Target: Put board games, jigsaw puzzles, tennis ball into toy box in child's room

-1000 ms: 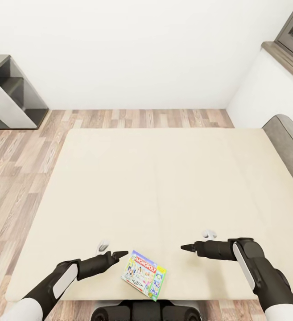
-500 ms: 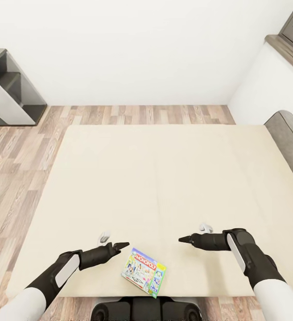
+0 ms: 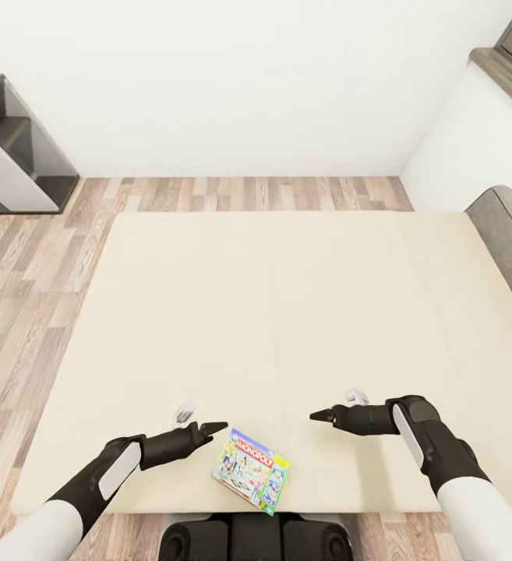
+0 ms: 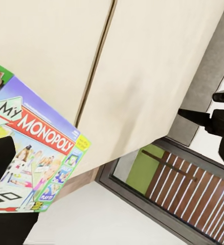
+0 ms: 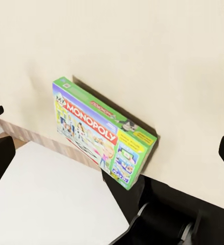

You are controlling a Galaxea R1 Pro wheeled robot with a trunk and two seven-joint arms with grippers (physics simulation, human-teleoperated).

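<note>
The left gripper (image 3: 211, 428) is hovering empty at the lower left of the head view, its tips pointing right at the Monopoly box (image 3: 252, 471), which is lying flat just beside and below them near the bed's (image 3: 287, 296) front edge. How wide this gripper is standing cannot be told from here. The right gripper (image 3: 320, 415) is hanging empty at lower right, its fingers spread wide in its own wrist view, farther from the box. The box's long axis is running diagonally, from upper left toward lower right of the frame. Judged from this, the left arm is sitting nearer for a pickup.
</note>
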